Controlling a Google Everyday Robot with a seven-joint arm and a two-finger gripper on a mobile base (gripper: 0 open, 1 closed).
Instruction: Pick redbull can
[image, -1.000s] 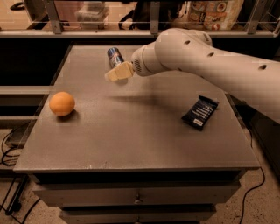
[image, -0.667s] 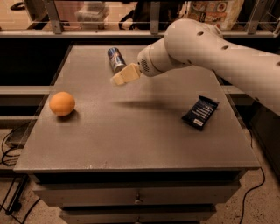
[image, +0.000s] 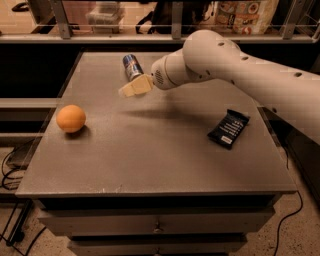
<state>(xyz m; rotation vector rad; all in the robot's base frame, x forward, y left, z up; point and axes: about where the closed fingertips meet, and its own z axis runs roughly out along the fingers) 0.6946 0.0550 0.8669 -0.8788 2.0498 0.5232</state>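
A round, matte orange (image: 70, 118) rests left on the speckled grey surface (image: 150, 170). At far centre, the slim cylindrical redbull can (image: 131, 65) sits just behind the cream gripper (image: 136, 86), which is empty, though whether it is open or closed cannot be told. A flat dark snack wrapper (image: 228, 128) lies right.

Over the table (image: 150, 165) the gripper (image: 134, 88) hangs before the redbull can (image: 132, 66), perhaps touching; orange (image: 70, 118) left, wrapper (image: 228, 128) right.
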